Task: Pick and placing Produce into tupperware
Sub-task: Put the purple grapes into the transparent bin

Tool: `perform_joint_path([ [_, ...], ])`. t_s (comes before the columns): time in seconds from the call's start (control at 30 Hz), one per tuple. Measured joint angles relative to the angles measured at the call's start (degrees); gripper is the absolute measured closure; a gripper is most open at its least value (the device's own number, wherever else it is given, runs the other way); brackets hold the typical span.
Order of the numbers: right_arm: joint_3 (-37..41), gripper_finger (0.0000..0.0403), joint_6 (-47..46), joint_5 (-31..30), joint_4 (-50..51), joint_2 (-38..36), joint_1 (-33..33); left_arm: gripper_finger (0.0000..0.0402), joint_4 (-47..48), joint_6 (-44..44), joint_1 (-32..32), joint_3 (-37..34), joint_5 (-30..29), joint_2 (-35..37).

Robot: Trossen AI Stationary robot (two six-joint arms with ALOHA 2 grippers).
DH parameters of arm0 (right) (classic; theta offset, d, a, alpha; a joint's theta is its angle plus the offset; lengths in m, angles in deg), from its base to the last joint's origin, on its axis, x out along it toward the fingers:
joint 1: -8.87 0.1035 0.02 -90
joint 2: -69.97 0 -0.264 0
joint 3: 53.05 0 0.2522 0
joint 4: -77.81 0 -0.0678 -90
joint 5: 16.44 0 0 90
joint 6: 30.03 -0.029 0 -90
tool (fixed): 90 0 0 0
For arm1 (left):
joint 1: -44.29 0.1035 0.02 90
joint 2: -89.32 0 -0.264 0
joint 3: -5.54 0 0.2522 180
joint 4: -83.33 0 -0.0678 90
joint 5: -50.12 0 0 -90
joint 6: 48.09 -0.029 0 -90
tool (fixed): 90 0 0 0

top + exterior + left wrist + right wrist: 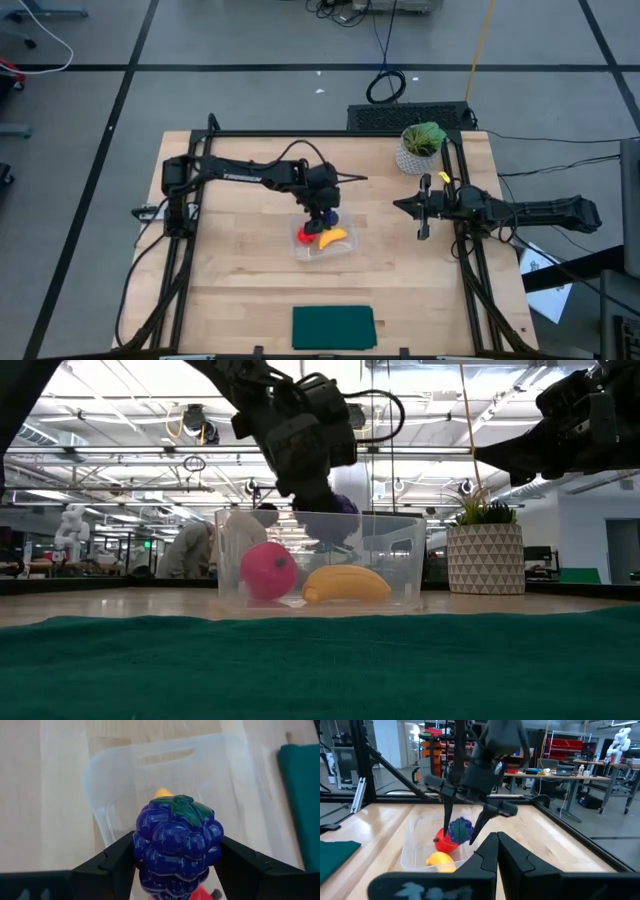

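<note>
The clear tupperware (345, 250) stands mid-table, with the red round piece (268, 570) and the yellow banana (345, 584) lying on its floor. My left gripper (325, 212) is over the tub's far part, shut on the dark purple lump (177, 840), a grape-like cluster with a green top. The lump hangs at about rim height (338, 520), behind the banana. My right gripper (496, 837) waits shut at the table's right side (400, 205), level and touching nothing. My left gripper pinches the purple lump between its two fingers (117, 862), one on each of its opposite sides (141, 845). The fingers slant down from the table's left. The lump is lifted clear over the tub, green top facing the table's right.
A leafy plant in a white pot (420, 147) stands at the far right, close to my right arm. A dark green mat (333, 327) lies at the near edge. Bare wood lies left and right of the tub.
</note>
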Motion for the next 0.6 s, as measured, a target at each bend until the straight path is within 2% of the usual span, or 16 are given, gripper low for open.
perform_joint_path([
  [0.33, 0.0, 0.0403, 0.3, 0.0, -0.5, 0.8, 0.0, 0.0172, 0.3, -2.6, -0.3, 0.0, -0.4, -2.2],
  [0.6, 0.0, 0.0403, 0.6, 0.0, -0.6, 1.1, 0.0, 0.0172, 0.2, -1.2, -0.7, 0.0, -0.9, -3.8],
])
